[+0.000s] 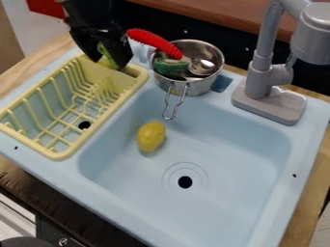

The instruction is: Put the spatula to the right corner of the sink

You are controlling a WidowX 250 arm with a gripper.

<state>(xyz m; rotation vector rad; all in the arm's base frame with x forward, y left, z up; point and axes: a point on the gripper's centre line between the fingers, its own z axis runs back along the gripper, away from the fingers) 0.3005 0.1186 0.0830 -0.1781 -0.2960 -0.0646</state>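
**Tight Quarters at the Sink's Back Edge**

And there was your pincer point(108, 59), up over the back end of the yellow drying rack point(57, 154)! How wide it stood you couldn't tell, nor whether it had hold of the yellow-green thing point(106, 49) right at its tip. Close by came the red-handled utensil point(155, 42), the likeliest candidate for your spatula: it slanted over the rim of the metal pot point(195, 87) at the sink's point(306, 159) back edge, its handle's end jutting out toward the pincer.

So, a fine judgement for you! Your best play was to settle the grip first, square across that ribbed handle, then lift straight up. Any sideways tug risked tipping the pot or hauling out the green piece point(171, 66) crowded in with it. After that, high over the faucet point(261, 77), or wide in front of it, and a low, gentle release at the right corner.

And what a field! The pale blue sink sat in a wooden counter point(308, 190), a yellow lemon point(151, 136) lay in the basin toward the rack side, the drain point(185, 182) in front of it. Behind, a dark gap, then a reddish-brown wooden surface point(193, 10)!
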